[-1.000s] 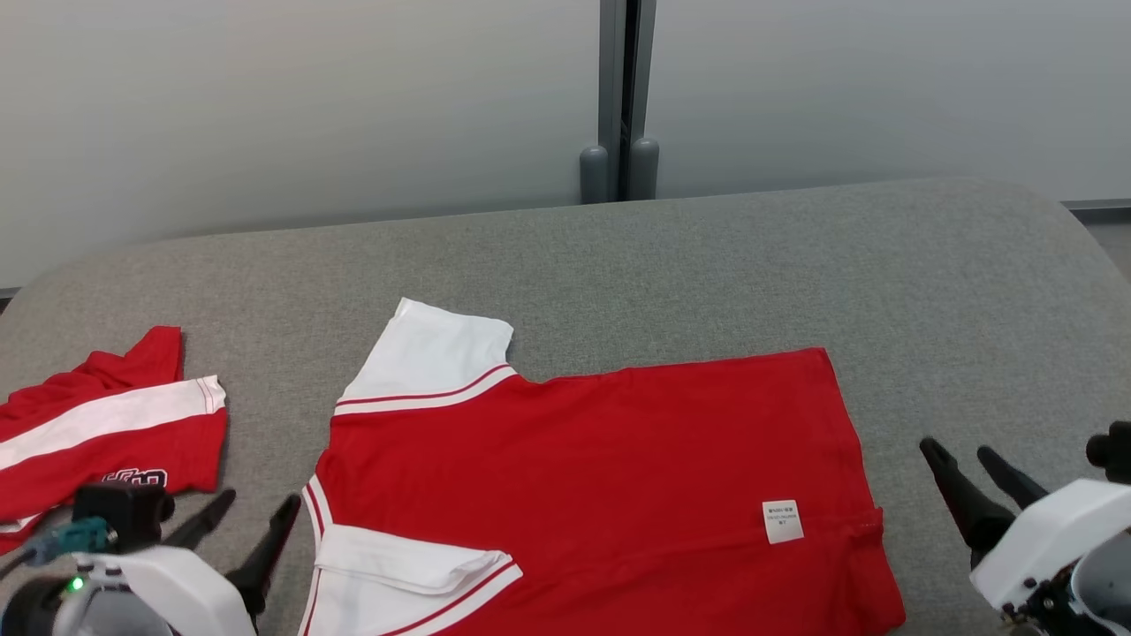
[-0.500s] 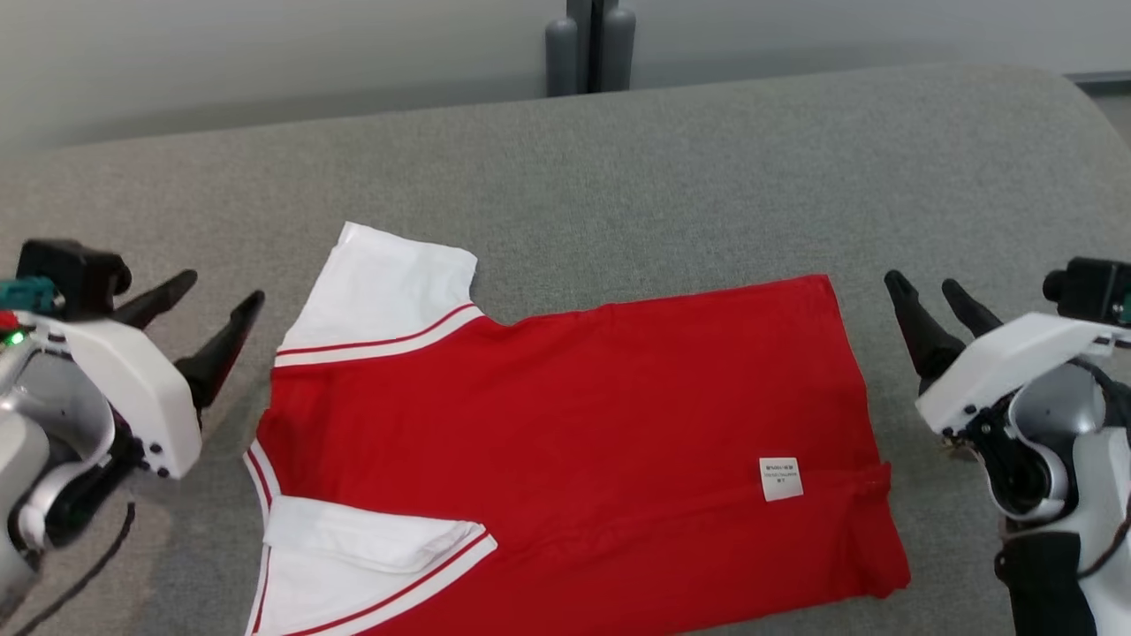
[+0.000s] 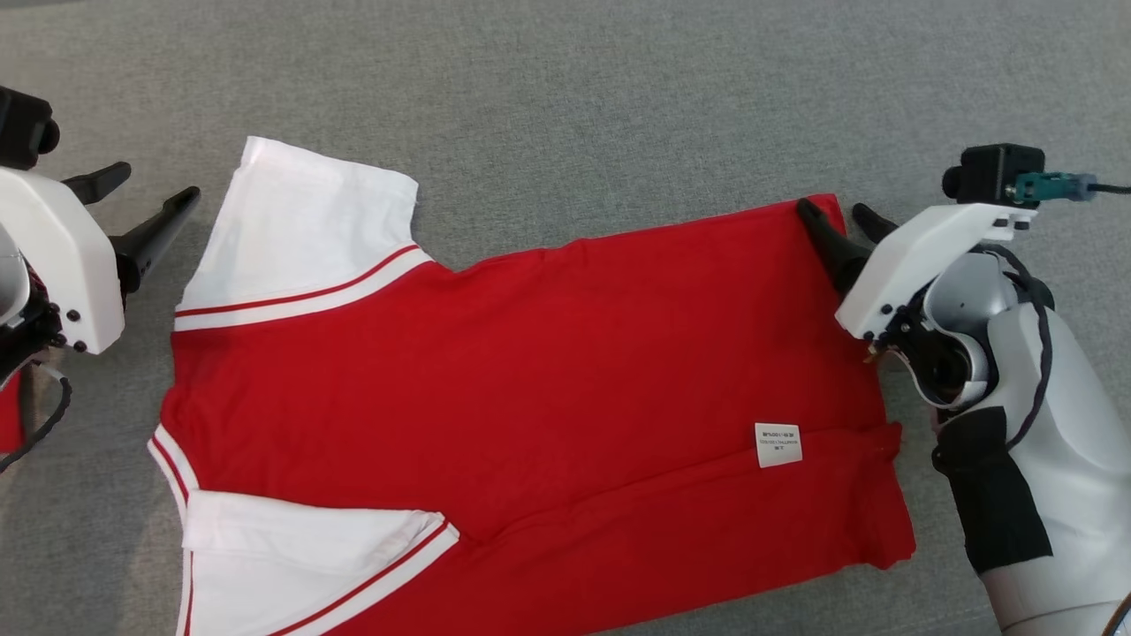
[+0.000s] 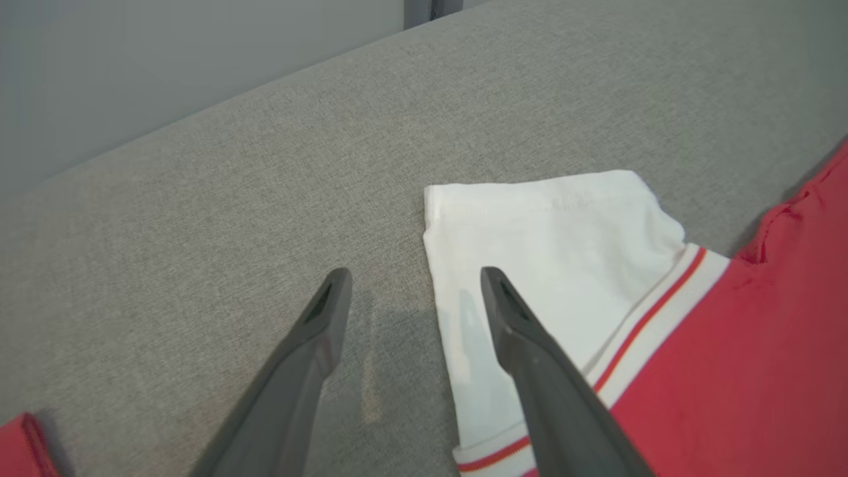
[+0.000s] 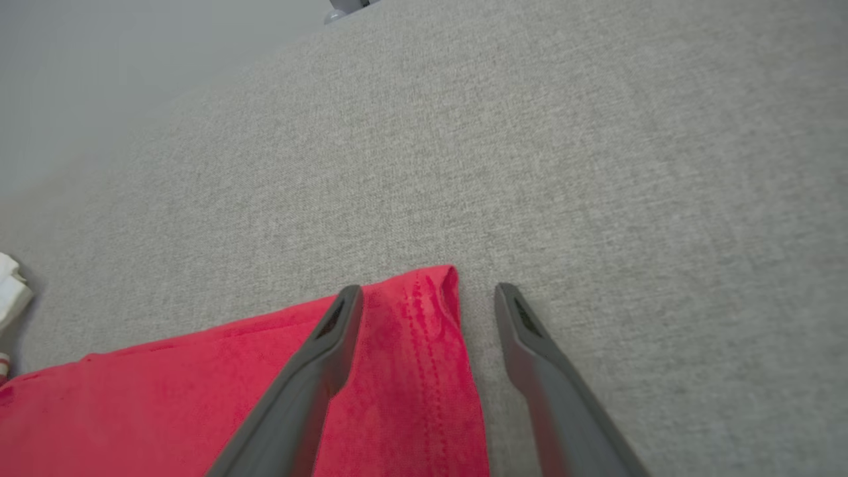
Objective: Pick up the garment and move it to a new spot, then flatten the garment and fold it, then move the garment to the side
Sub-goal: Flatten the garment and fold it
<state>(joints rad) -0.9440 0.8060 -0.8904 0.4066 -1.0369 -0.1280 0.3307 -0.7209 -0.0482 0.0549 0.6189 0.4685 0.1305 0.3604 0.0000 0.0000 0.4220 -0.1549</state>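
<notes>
The garment [image 3: 548, 371] is a red T-shirt with white sleeves, spread flat on the grey cushion with its neck end at the left and its hem at the right. My left gripper [image 3: 146, 188] hovers open just left of the far white sleeve [image 4: 550, 245], one finger over the sleeve's edge and one over bare fabric. My right gripper [image 3: 835, 212] is open above the hem's far corner [image 5: 424, 305], which lies between its two fingers [image 5: 331, 344]. Neither gripper holds anything.
A white label [image 3: 778, 444] sits on the shirt near the hem. A scrap of another red garment [image 4: 20, 447] lies at the left edge. Bare grey cushion [image 3: 618, 106] stretches beyond the shirt, up to a pale wall [image 4: 165, 66].
The head camera has tilted down, so the wall has left the head view. Both grippers have advanced: the left to the white sleeve, the right over the hem corner. Both stay open.
</notes>
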